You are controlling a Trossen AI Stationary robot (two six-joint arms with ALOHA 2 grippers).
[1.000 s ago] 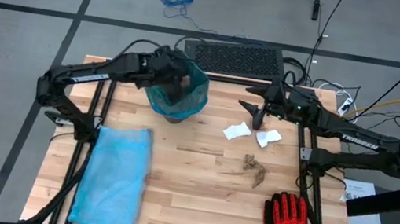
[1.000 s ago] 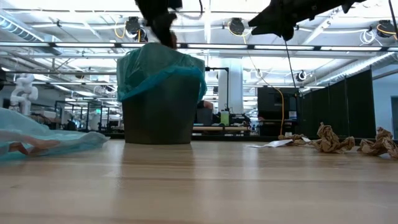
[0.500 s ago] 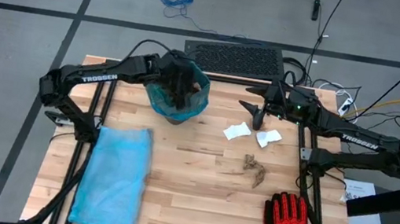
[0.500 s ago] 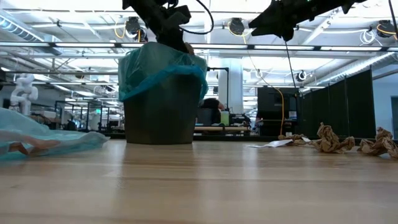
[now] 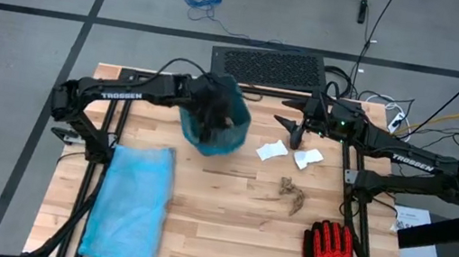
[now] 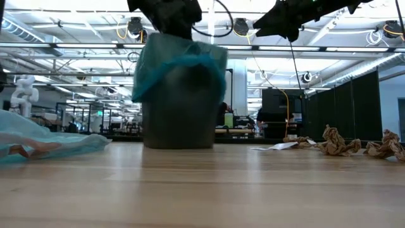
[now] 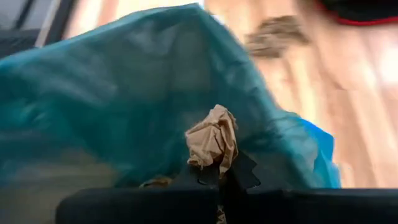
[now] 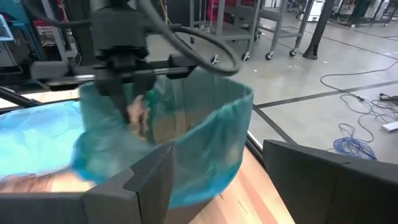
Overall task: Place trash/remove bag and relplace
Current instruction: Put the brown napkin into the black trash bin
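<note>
From above, the left gripper [image 5: 210,117] reaches down into the mouth of the lined bin [image 5: 213,128] at the far side of the surface [image 5: 224,228], placed there so what it carries can fall inside the teal liner. The right gripper [image 5: 296,137] waits near the far edge, close to two white scraps [image 5: 288,154], with brown scraps [image 5: 291,192] lying nearer the middle; these are still out on the wood. A spare blue bag [image 5: 132,203] lies flat at the left side, presumably kept for the replacement step, and a red glove [image 5: 333,256] sits at the near right corner

At table height, the bin [image 6: 179,95] stands on the wood with the left arm entering from above, and brown scraps [image 6: 361,144] rest well off to the right

The left wrist view shows its fingers [image 7: 211,174] clenched on a crumpled brown scrap [image 7: 213,140], held inside the teal liner [image 7: 124,93] and not yet let go

The right wrist view looks across at the bin [image 8: 180,143] with the left gripper [image 8: 134,109] in it; its own fingers [image 8: 143,180] stand apart, holding nothing
</note>
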